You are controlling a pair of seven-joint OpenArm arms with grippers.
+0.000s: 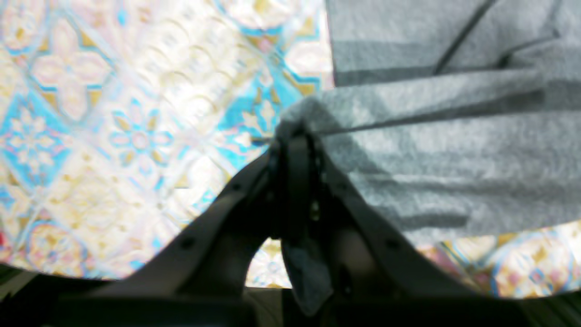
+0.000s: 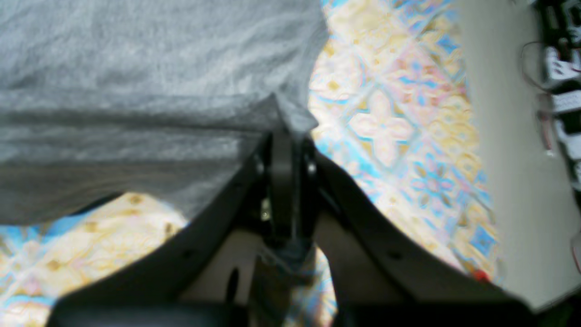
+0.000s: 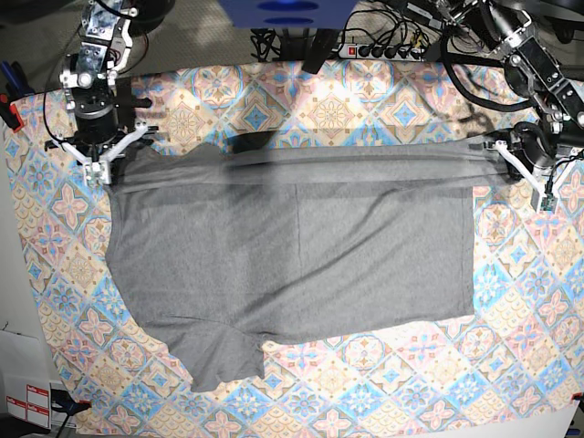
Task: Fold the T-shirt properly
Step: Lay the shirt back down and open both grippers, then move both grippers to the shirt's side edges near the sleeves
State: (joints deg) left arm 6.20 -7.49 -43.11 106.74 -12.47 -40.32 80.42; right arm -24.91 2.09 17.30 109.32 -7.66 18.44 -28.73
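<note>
Pinching the far edge at each end, both arms hold the T-shirt (image 3: 292, 246) stretched taut across the patterned tablecloth (image 3: 365, 109) on the worktop. On the left of the base view, the right gripper (image 3: 108, 162) has its jaws clenched on one corner; the wrist view shows cloth bunched there. Across the middle, that edge lifts into a straight raised band, probably ready to fold over the flat body. At right, the left gripper (image 3: 513, 157) grips the opposite corner the same way.
</note>
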